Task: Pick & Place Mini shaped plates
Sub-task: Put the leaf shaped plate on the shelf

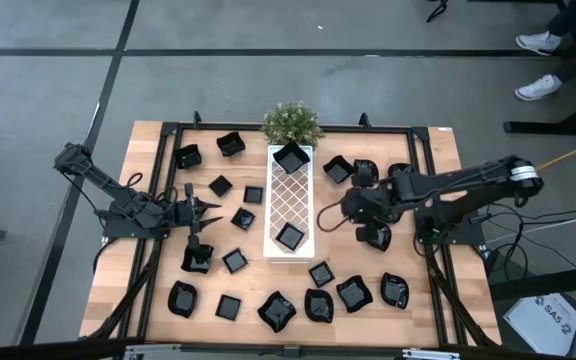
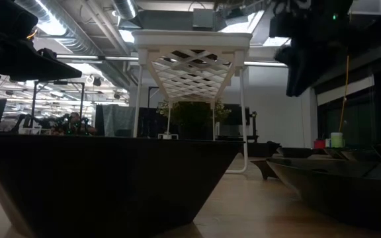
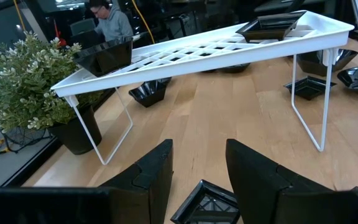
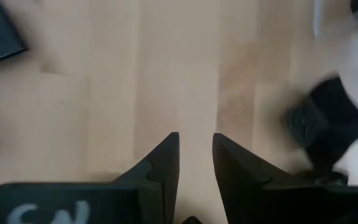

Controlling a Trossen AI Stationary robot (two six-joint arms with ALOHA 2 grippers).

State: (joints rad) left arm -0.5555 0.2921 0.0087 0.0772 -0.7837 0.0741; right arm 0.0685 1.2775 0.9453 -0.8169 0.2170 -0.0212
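I see the left gripper (image 1: 211, 207) with fingers apart over bare wood left of the long white lattice tray (image 1: 290, 205). Right gripper (image 4: 196, 152) hangs right of it, fingers narrowly apart, empty. Small glossy black plates (image 1: 236, 260) scattered around; two on the tray.

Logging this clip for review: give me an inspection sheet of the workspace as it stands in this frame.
Surface: wooden table inside a black frame.
Job's things: many mini shaped plates scattered around; two on the white lattice tray, one near the far end, one near the near end.
Clutter: green potted plant at the tray's far end.
Grippers: left tool open, over the table left of the tray, empty; right tool beside the tray's right edge, fingers close together, nothing between them.
Cables: black cables and one yellow cable right of the table.
Surroundings: person's white shoes on the grey floor.
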